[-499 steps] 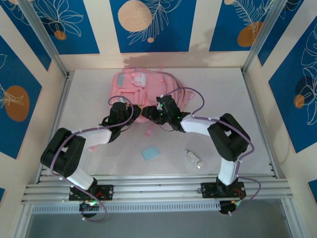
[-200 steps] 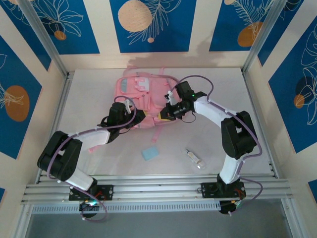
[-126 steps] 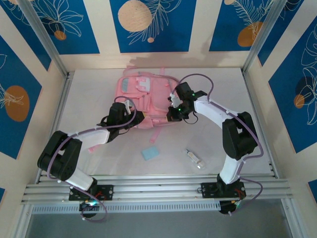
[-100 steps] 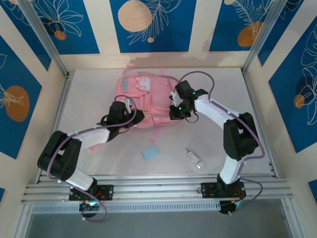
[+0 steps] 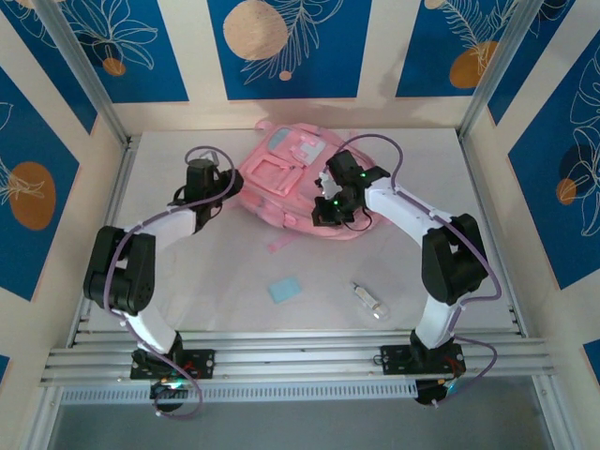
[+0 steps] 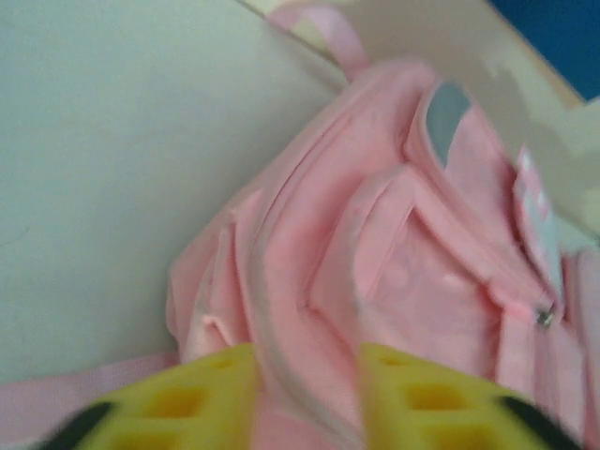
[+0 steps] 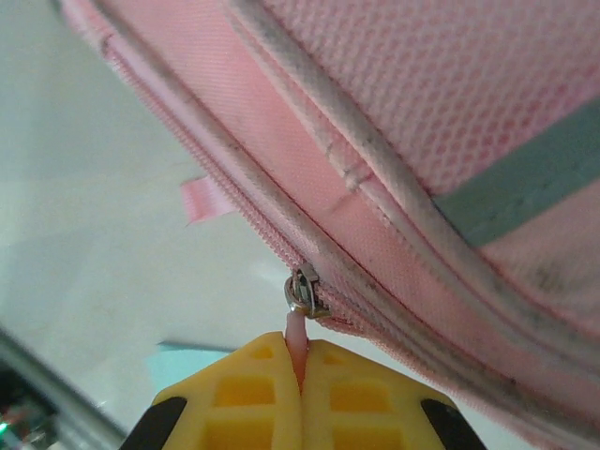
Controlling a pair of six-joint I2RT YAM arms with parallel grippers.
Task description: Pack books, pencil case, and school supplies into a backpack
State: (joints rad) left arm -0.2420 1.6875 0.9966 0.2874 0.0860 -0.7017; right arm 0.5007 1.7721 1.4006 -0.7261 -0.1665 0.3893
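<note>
1. One large pink backpack (image 5: 291,183) lies at 12 o'clock on the table (image 5: 178,281), tilted, with its top towards 11 o'clock near the back wall.
2. Bare tabletop spreads at 3 and 9 o'clock of the backpack, out to the side rails, and at 6 o'clock towards the arm bases.
3. At the backpack's 9 o'clock edge is the left gripper (image 5: 223,187). In the wrist view its fingers (image 6: 187,398) stand partly apart astride a piped seam, with no clear pinch.
4. At the backpack's 5 o'clock edge is the right gripper (image 5: 325,212), jaws pressed together on the pink zipper pull (image 7: 295,330). The pull's metal slider sits just beyond the fingertips.
5. Down at 6 o'clock lies the light blue pad (image 5: 284,289), well apart from both grippers.
6. At 5 o'clock lies the whitish tube (image 5: 368,302), near the front rail.
</note>
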